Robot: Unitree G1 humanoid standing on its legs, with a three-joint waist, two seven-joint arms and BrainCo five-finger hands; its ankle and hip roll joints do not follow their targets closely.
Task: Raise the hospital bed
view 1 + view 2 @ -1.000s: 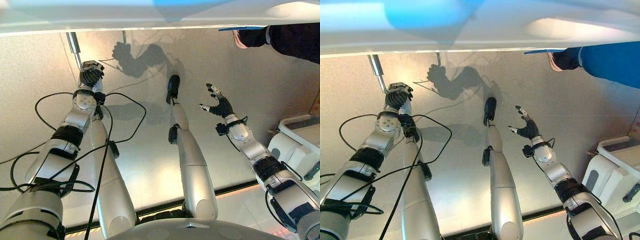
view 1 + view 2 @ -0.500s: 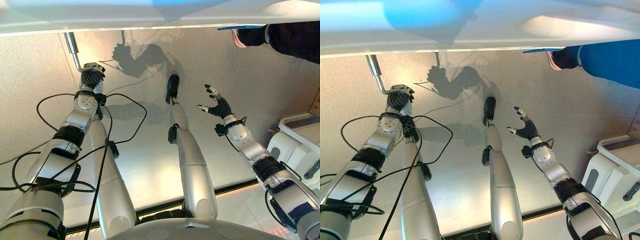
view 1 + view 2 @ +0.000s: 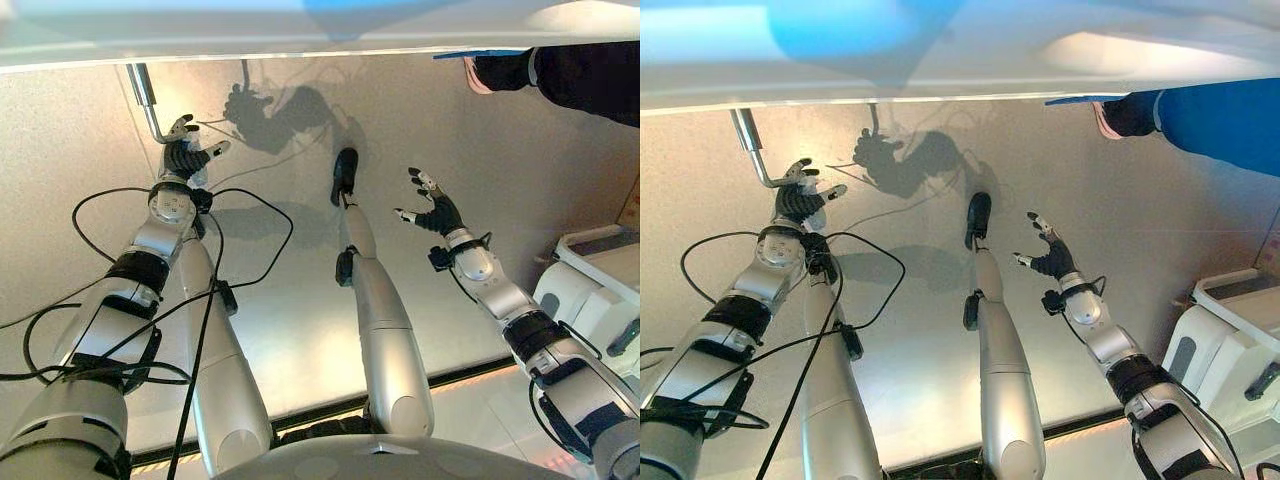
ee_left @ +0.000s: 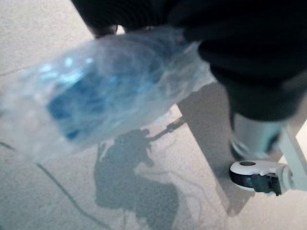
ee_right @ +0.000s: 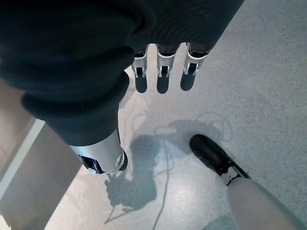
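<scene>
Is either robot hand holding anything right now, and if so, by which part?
Nothing is held. The left hand is open beside the bent end of the metal crank handle; the right hand is open above the floor.

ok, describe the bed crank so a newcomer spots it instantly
Start at the pale underside edge of the hospital bed across the top. A thin silver crank handle hangs from it at left, bending toward the open left hand. It is the lone metal rod there.
</scene>
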